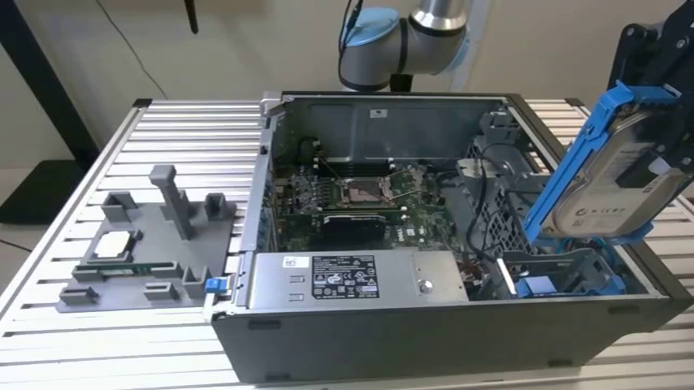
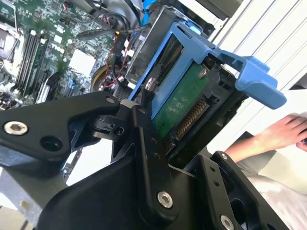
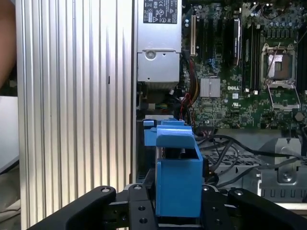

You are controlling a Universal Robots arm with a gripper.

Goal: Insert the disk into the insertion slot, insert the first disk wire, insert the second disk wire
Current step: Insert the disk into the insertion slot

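The disk (image 1: 607, 175), a silver-grey drive with a white printed label, sits clipped in a bright blue carrier frame and stands steeply tilted over the open case (image 1: 434, 333), at the exterior view's right. The second wrist view shows the green circuit board and a row of connector pins on the disk's (image 2: 187, 93) underside, with the blue frame ending in a broad tab. In the first wrist view the disk (image 3: 177, 172) is seen end-on as a blue block.

The gripper (image 1: 659, 122) has its black fingers clamped on the disk, one to each flat side. In both wrist views the drive sits squarely between them, running out past the fingertips (image 2: 144, 103) of the gripper (image 2: 180, 117) (image 3: 178, 213).

The disk's lower end hangs over the slot (image 1: 558, 272), a grey metal bay with blue fittings in the case's near corner. Whether frame and bay touch cannot be told. The arm (image 1: 412, 32) reaches in from behind the case. Beside the slot lie the power supply (image 1: 347, 280) and, farther in, the motherboard (image 1: 358, 195). The case rests on a slatted table (image 1: 162, 138) that also holds a grey fixture (image 1: 152, 244). A person's hand (image 2: 283, 129) shows beyond the table's edge in the second wrist view.
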